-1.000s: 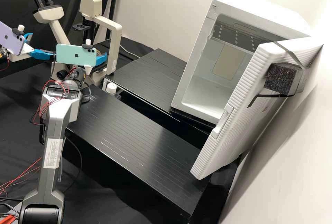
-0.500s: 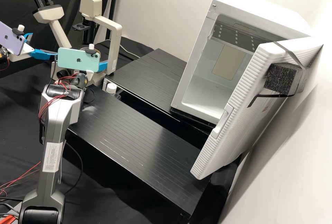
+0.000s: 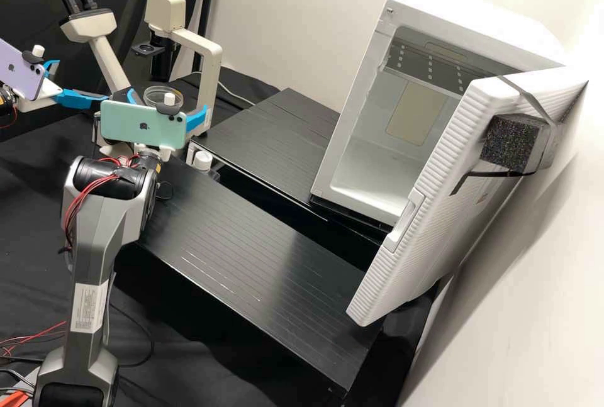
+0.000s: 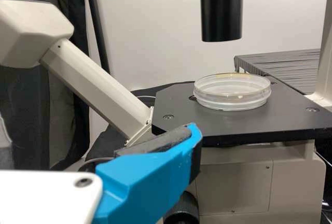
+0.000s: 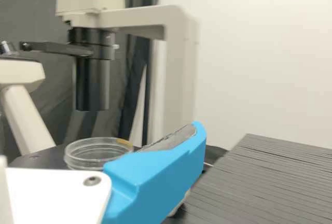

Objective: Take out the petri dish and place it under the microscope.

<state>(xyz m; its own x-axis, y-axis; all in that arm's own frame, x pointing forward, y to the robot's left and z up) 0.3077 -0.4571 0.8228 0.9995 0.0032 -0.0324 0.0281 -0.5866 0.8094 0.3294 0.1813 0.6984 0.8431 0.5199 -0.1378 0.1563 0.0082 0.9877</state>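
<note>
One petri dish [image 4: 233, 93] sits on the far-left microscope's [image 3: 212, 83] single black stage [image 4: 176, 111], beneath one dark tube [image 4: 221, 14]. Of two pincers, the left pincer [image 3: 82, 81] has two fingers apart; the right pincer [image 3: 168, 102], nearer the two black tables [image 3: 251, 250], also has two apart. One white fridge [image 3: 465, 17], one door [image 3: 434, 199] ajar, stands right.

Bench [image 3: 38, 206]: black-clothed; microscope [image 3: 216, 80] standing on it. Stage [image 4: 171, 112]: black, flat; one petri dish [image 4: 232, 92], clear, resting on it. Platforms, two: front [image 3: 251, 256], rear [image 3: 270, 143]; black, ribbed, gap between; white cabinet [image 3: 472, 11] at rear platform's end.
</note>
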